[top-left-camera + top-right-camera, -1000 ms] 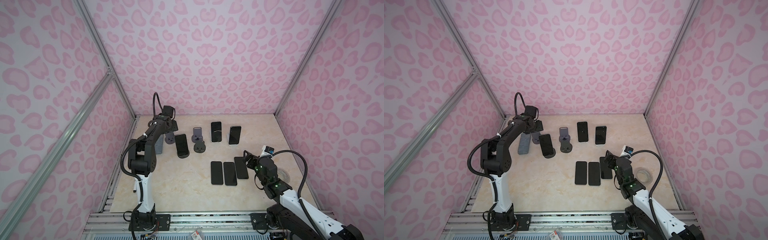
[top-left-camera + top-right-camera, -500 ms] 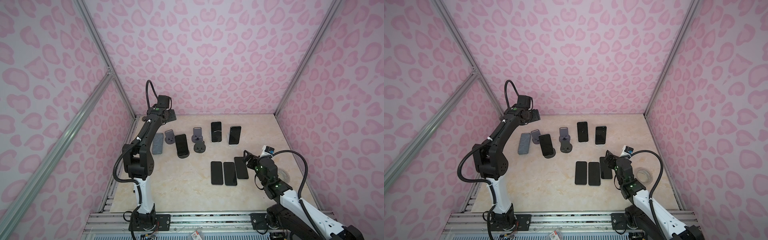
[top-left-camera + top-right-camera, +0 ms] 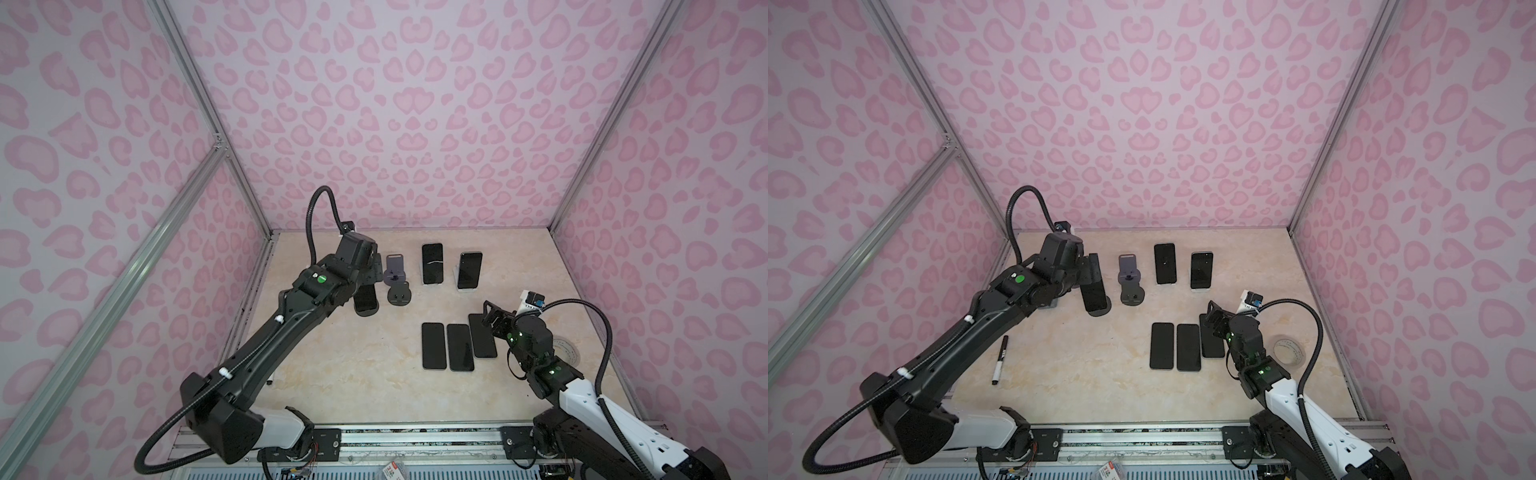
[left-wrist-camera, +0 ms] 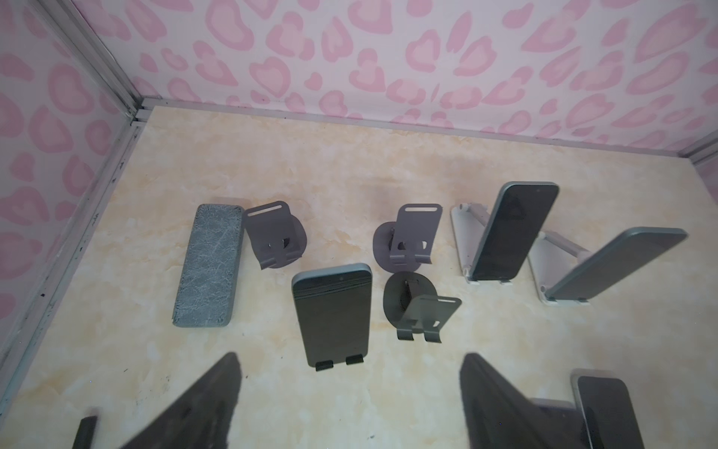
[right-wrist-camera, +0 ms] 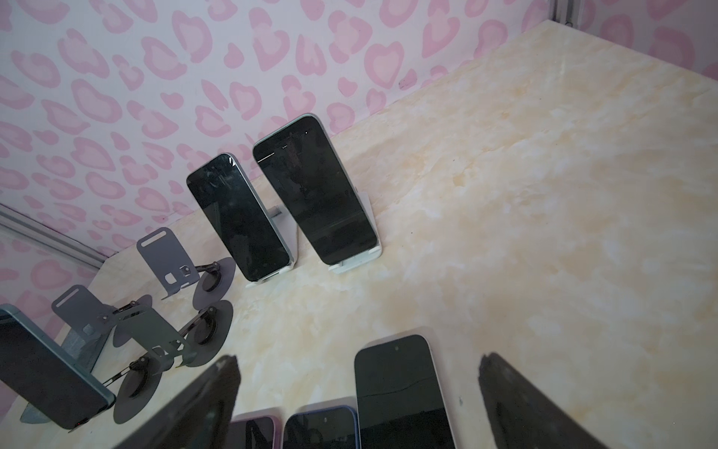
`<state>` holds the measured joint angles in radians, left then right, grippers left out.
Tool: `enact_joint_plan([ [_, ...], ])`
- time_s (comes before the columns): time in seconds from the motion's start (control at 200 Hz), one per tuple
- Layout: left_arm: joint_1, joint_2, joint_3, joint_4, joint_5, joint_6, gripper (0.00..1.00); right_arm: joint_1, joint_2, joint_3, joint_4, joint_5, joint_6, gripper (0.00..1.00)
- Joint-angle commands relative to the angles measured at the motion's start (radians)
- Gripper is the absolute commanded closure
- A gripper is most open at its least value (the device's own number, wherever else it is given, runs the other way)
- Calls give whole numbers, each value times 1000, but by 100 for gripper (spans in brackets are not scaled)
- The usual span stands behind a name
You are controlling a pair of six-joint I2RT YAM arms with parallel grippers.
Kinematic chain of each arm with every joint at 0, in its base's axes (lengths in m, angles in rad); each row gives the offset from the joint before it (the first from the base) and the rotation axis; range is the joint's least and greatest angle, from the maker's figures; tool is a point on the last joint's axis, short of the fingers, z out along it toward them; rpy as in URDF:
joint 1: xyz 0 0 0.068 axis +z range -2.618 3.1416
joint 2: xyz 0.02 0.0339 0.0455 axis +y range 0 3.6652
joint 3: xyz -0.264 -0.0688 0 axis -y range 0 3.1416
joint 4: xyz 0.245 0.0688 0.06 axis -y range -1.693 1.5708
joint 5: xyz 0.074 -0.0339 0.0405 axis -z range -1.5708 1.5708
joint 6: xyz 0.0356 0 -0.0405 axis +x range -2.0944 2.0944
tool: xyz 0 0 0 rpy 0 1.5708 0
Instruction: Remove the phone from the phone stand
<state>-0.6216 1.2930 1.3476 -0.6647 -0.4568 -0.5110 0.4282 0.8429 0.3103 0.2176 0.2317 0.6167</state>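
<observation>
While both end effectors stand open and grip nothing, 3 of the 6 stands on the table [image 4: 311,163] carry a phone. The left end effector [image 4: 349,361] hangs, fingers spread, well above and short of the phone [image 4: 332,315], which leans in the dark phone stand [image 4: 354,359] with its lower edge behind the 2 front lips. The inner white stand [image 4: 460,229] holds 1 leaning phone; the outer white stand [image 4: 544,256] holds another. The other 3 stands are empty: a grey stand [image 4: 274,233], a second grey stand [image 4: 412,237] and a dark stand [image 4: 427,315]. A grey textured block [image 4: 208,264] lies flat just beside the first. The right end effector [image 5: 358,357], fingers apart, hovers above a row of 3 flat phones [image 3: 460,347] on the table.
</observation>
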Motion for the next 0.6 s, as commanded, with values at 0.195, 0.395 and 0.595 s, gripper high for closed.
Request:
enact_joint_plan([
  [0.195, -17, 39, -152, 10, 11, -103, 2, 20, 49, 31, 8, -8, -41, 2],
  [0.395, -15, 187, -51, -58, 5, -174, 2, 22, 67, 38, 6, -7, -51, 2],
  [0.595, -7, 268, -9, -92, -84, -222, 2, 33, 77, 48, 6, -11, -68, 2],
])
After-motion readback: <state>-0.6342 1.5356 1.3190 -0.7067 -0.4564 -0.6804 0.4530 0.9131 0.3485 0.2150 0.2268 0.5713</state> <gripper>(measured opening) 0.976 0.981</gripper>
